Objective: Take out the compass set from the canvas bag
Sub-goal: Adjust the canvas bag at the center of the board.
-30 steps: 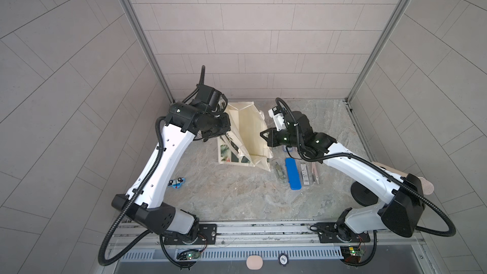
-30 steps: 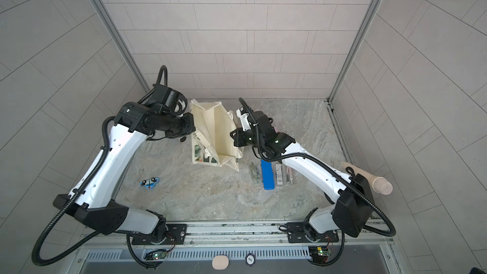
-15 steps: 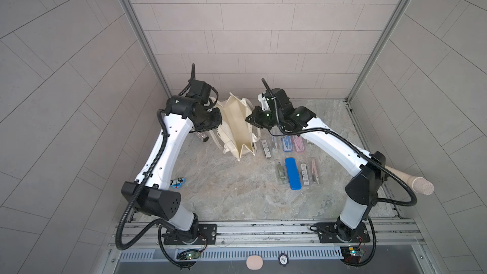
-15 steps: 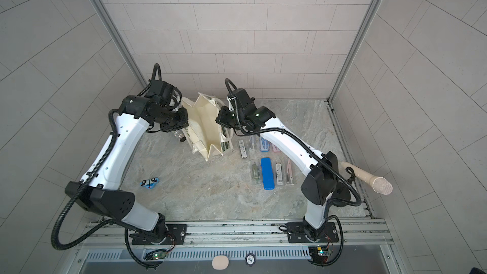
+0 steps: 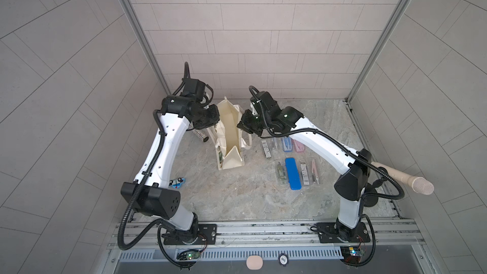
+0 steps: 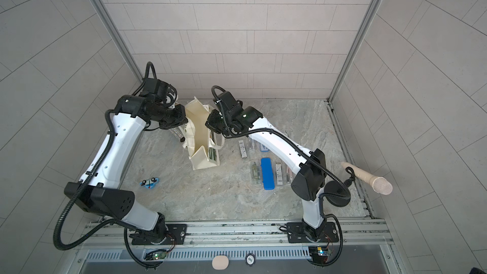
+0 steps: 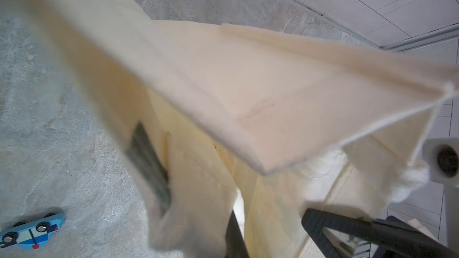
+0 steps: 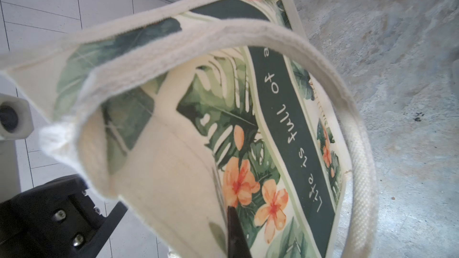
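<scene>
Over the last second the canvas bag (image 5: 229,138) had swung from a low, tipped hold to hanging mouth-up toward the back of the bench (image 5: 237,199); the left pincer (image 5: 214,121) and right pincer (image 5: 241,125) were both clamped on its opposite top edges, stretching the mouth wide; its inside looked bare; a compass set (image 5: 281,173) lay beside a blue case (image 5: 293,173) among other packs, clear of the bag on the right arm's side; the emptying seemed done.

My grey marbled tabletop (image 5: 237,196) carries a blue toy car (image 5: 177,183) at eight o'clock, stationery packs (image 5: 293,173) at three and the canvas bag (image 5: 229,130) near ten.
</scene>
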### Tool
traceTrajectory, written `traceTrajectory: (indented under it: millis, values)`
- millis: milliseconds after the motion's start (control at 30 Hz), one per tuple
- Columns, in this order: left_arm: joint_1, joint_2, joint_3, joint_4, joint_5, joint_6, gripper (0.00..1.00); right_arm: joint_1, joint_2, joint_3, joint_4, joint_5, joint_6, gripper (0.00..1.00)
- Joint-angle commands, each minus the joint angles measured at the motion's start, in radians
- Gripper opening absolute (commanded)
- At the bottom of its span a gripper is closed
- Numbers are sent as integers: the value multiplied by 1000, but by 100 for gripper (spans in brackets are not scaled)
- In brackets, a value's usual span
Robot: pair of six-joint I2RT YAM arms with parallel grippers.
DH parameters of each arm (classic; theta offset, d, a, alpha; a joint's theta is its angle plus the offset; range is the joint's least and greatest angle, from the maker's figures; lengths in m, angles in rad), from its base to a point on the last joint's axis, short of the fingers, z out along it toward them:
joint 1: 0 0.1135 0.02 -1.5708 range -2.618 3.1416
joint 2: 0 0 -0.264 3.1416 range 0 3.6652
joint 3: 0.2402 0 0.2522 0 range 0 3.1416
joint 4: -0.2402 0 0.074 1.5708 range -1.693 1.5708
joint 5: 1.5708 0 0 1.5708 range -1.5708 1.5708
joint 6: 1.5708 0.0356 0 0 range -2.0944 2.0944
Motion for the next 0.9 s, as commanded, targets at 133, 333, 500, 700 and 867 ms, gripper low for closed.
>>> traceTrajectory:
  millis: [133,333,500,700,867]
  values:
    - [40,59,-3,42,15,39,3,7,1,5,-16,26,45,0]
    - [42,64,-17,21,33,53,38,-6,-32,-76,18,29,50,0]
    - [43,38,-7,23,22,49,52,-27,-43,-120,73,-26,59,17]
    - [41,0,48,10,-7,33,53,-50,-98,-145,75,-26,38,46]
    - [42,-81,30,46,-89,37,55,-69,-200,-175,-17,38,-40,55]
